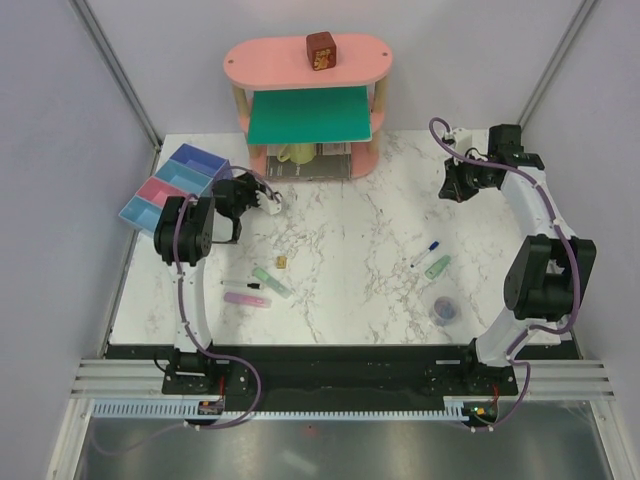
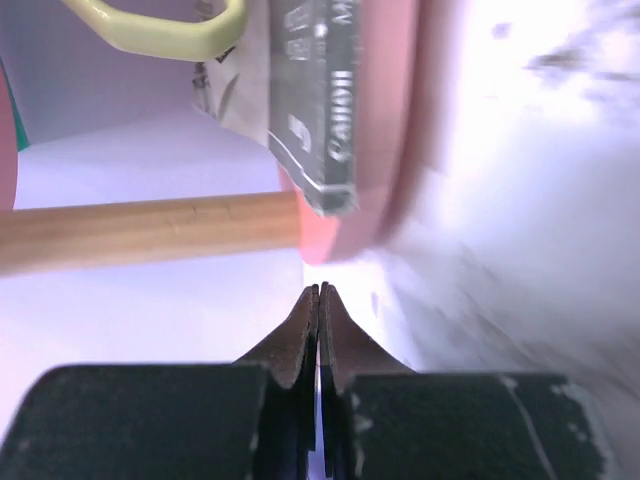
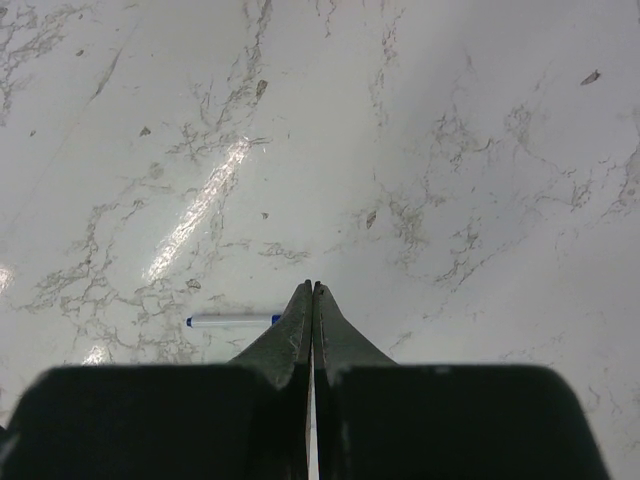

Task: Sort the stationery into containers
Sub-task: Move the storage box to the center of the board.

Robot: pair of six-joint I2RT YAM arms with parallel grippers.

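So: sorting not started, both tools clamped on nothing.
Left gripper [image 2: 319,291] and right gripper [image 3: 312,288] are closed and hold nothing. No stationery is visible in the bins [image 1: 158,190]. Yellow cube [image 1: 282,261], mint marker [image 1: 270,281] and pink stick [image 1: 247,298] lie right of the bins. White pen [image 1: 425,252] and roll [image 1: 445,310] lie far right. Next, I'd guess: open jaws, drop onto the nearest piece.

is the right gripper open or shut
Shut: the right gripper shows its jaws pressed together at the tips in its wrist view, with nothing between them.
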